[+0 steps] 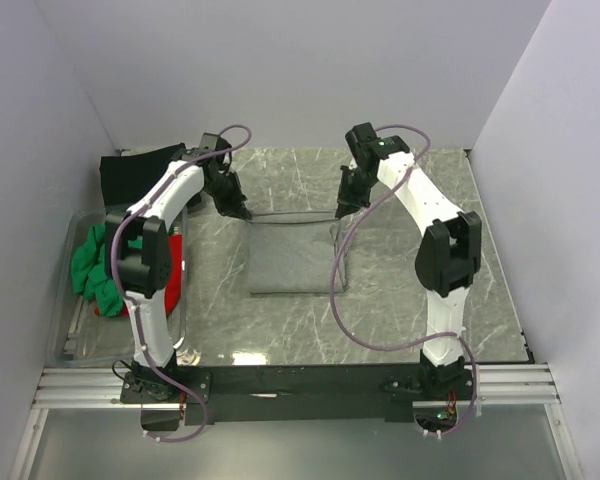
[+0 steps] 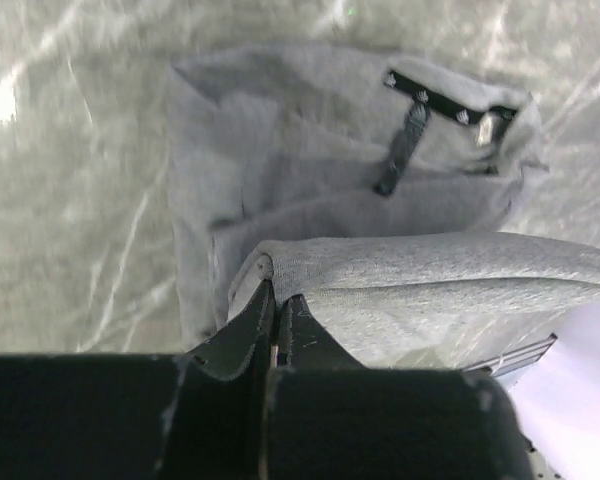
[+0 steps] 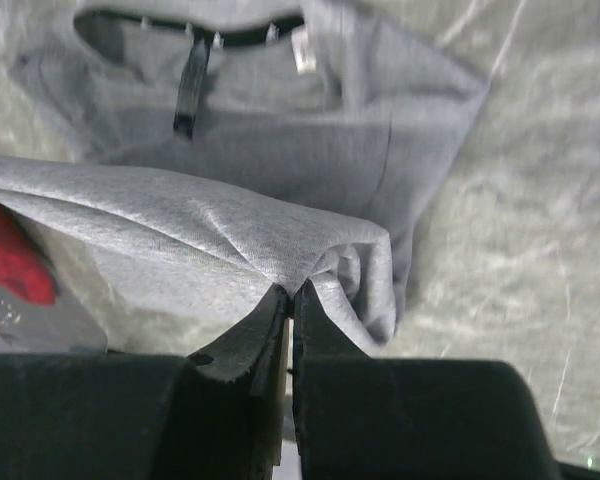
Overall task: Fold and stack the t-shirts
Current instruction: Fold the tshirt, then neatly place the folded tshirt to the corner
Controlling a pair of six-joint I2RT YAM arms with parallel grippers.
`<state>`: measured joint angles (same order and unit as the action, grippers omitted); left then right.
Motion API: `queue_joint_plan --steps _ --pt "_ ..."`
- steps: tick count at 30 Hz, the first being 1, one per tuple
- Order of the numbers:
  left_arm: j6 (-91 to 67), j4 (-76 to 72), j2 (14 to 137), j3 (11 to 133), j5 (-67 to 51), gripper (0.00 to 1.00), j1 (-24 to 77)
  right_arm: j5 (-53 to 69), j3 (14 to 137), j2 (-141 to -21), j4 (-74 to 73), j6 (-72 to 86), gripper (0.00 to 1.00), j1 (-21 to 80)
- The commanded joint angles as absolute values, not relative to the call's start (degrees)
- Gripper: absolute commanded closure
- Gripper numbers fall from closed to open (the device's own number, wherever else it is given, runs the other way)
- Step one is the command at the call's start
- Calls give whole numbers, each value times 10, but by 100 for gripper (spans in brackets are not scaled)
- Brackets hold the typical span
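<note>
Above: left pincer point(image 1: 236, 210) and right pincer point(image 1: 344, 208), both clamped on the heather-grey t-shirt point(image 1: 290, 262), stretch one edge between them. The rest lies beneath them on the surface point(image 1: 410, 300).
Left wrist: corner pinched, collar point(image 2: 440, 100) ahead.
Right wrist: likewise.
Limp, light cloth; corners should hold best.

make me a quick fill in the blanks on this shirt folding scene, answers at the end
1. The left gripper and right gripper both have jaws shut on the grey t-shirt, so the number of arms holding it is ____.
2. In the clear bin, beside the red t-shirt, lies a ____ t-shirt.
3. The far-left t-shirt, beyond the bin, is ____.
Missing words: two; green; black.
</note>
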<state>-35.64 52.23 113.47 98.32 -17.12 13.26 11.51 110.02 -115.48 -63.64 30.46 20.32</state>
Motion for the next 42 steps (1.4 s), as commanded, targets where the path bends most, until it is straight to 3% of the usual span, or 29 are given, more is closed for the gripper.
queue_joint_plan --steps 1,9,10,11,12,13,15,16,19,25,32,42 --pt "-331 534 1164 1033 -160 100 112 83 1157 -1189 -665 277 100 182" --pt "-333 511 1221 1045 -178 100 109 97 1208 -1274 -663 260 100 169" --pt "-336 509 1223 1048 -173 95 109 102 1220 -1281 -659 254 95 169" --pt "-341 506 1225 1051 -170 87 109 108 1229 -1297 -657 249 84 168" --pt "-344 506 1226 1059 -164 76 108 117 1241 -1307 -661 244 65 168" --pt "-347 505 1224 1062 -157 55 108 117 1274 -1316 -666 241 57 168" --pt "-353 498 1214 1065 -139 40 108 119 1307 -1334 -682 235 42 165" --pt "-355 493 1208 1063 -133 31 107 118 1318 -1333 -684 233 39 165" --pt "-358 462 1170 1028 -115 21 107 115 1292 -1302 -665 227 33 162" --pt "-352 387 1079 891 -142 17 107 129 1128 -1197 -611 205 31 158" --pt "-351 273 990 730 -223 16 107 230 963 -1079 -525 203 30 160" --pt "-374 106 962 567 -321 16 106 335 855 -1065 -428 221 32 181"
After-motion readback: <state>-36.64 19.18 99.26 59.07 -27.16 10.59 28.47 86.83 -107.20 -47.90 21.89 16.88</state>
